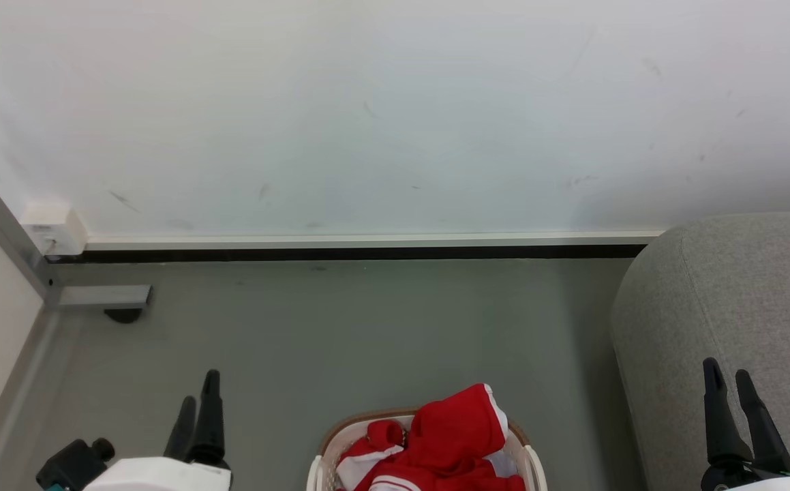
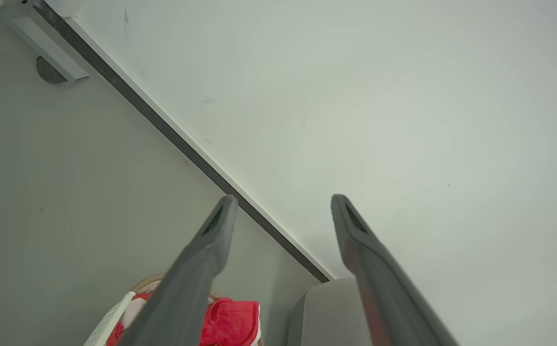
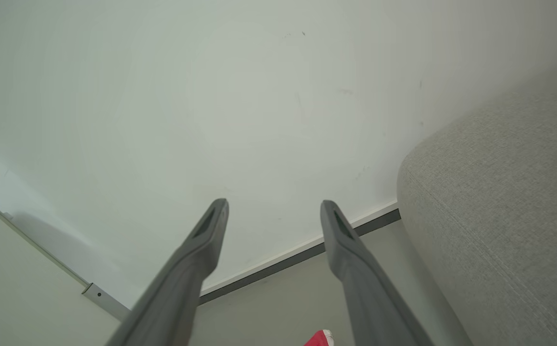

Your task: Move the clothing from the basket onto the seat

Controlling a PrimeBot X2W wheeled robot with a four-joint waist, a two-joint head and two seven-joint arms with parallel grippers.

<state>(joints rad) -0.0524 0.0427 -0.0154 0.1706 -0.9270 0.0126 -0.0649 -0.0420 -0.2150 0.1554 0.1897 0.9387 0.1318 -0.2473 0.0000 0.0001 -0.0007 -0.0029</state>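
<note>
The basket, an oval white plastic tub with a brown rim, stands on the floor at the bottom middle of the head view, and the clothing lies heaped in it, rising above the rim. The clothing is soft, crumpled bright red fabric with white panels and a red-and-white striped trim near the bottom edge. The seat stands just right of the basket, apart from it, a bulky form in light grey woven fabric with a rounded edge and a seam running along it; nothing red lies on the part that shows. The floor is smooth matte grey, meeting a scuffed white wall along a pale skirting with a dark strip beneath. The left gripper hangs over the floor left of the basket, its long dark fingers spread apart and holding nothing. The right gripper hangs over the seat, its fingers likewise parted and empty.
</note>
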